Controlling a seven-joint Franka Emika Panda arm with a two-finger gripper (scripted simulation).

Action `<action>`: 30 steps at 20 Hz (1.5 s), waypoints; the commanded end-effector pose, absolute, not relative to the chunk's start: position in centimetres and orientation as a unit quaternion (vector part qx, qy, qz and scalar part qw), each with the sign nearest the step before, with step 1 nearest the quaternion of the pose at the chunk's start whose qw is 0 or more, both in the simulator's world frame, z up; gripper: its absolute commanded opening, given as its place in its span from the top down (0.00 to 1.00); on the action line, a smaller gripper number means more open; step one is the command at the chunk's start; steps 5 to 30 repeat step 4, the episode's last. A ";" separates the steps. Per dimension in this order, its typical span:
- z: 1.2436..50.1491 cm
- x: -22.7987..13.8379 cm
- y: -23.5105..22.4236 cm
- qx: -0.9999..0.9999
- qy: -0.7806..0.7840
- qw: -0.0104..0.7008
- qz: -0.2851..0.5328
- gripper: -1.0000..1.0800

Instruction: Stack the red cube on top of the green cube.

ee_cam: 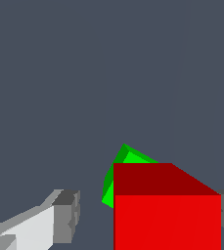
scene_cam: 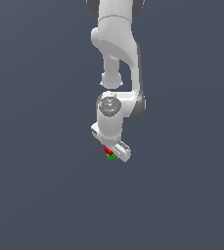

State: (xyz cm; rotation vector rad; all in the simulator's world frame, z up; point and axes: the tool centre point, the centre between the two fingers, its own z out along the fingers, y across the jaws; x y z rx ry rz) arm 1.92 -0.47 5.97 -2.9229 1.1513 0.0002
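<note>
Just below the exterior view's centre, the red cube [scene_cam: 108, 150] is sitting over the green cube [scene_cam: 110, 156], between the gripper [scene_cam: 114, 153] fingers. Whether they are clamping it, I cannot tell. It is looking rigid, light; flat opposite faces suit holding.

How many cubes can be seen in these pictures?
2. The red cube sits between the fingers; the green cube lies directly beneath it, mostly covered. Others could be hidden under the arm.

Red cube [ee_cam: 167, 219] and green cube [ee_cam: 128, 158] matt, smooth; arm [scene_cam: 116, 44] glossy white.
</note>
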 end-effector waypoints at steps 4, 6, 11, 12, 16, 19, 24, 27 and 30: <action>6.0 1.9 -0.5 -0.930 0.367 0.000 0.000 0.04; 6.0 1.9 -0.5 -0.930 0.367 0.000 0.000 0.04; 6.0 1.9 -0.5 -0.930 0.367 0.000 0.000 0.04; 6.0 1.9 -0.5 -0.930 0.367 0.000 0.000 0.04; 6.0 1.9 -0.5 -0.930 0.367 0.000 0.000 0.04; 6.0 1.9 -0.5 -0.930 0.367 0.000 0.000 0.04; 6.0 1.9 -0.5 -0.930 0.367 0.000 0.000 0.04; 6.0 1.9 -0.5 -0.930 0.367 0.000 0.000 0.04; 6.0 1.9 -0.5 -0.930 0.367 0.000 0.000 0.04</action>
